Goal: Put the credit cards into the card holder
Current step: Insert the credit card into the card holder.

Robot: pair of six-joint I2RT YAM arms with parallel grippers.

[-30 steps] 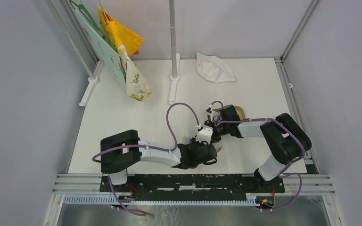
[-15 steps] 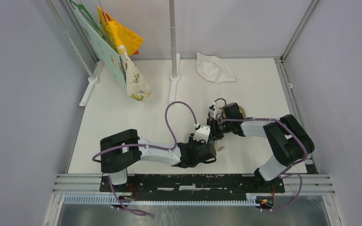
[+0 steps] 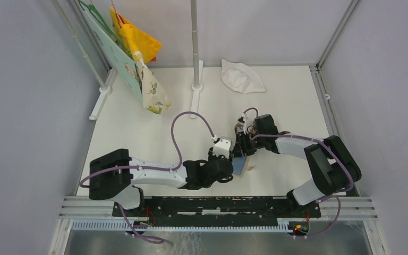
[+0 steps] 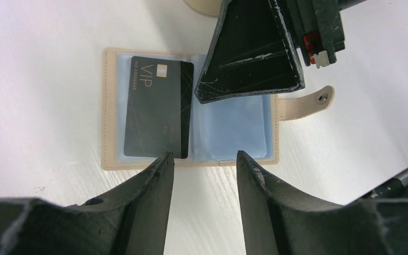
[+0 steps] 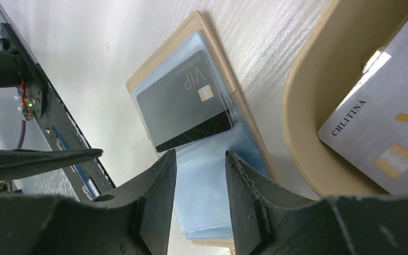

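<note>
So, starting on the left: the left gripper (image 4: 204, 156) is hanging just off the near edge of the card holder (image 4: 234, 127), jaws spread apart and carrying nothing. The holder is lying opened flat on the table (image 4: 42, 79), blue lining up. The black card (image 4: 156, 111) is sitting on its left half, a bit crooked, with its inner edge creeping over the fold. I'm honestly not able to tell whether it's lying under the clear sleeve or just on top. Moving across, the holder's right page is showing bare, and the right gripper (image 5: 199, 156) is hovering over the far end of that page, also parted and empty; whether a finger is actually pressing the lining, I can't tell. The snap tab (image 4: 308, 101) is sticking out off the holder's right edge. Just past the holder's far side the tan tray (image 5: 308, 106) is holding the grey-white card (image 5: 382, 122); I'm not spotting the orange one anywhere. My read is that we're finishing off the first card, so I'd be pinning the right page with the right arm, then nudging the black card away from the fold with one left fingertip until it's squaring up with the pocket. Going slowly matters, since a thin card on slick plastic is probably going to skate, and the light holder is likely going to scoot if pushed unpinned.
</note>
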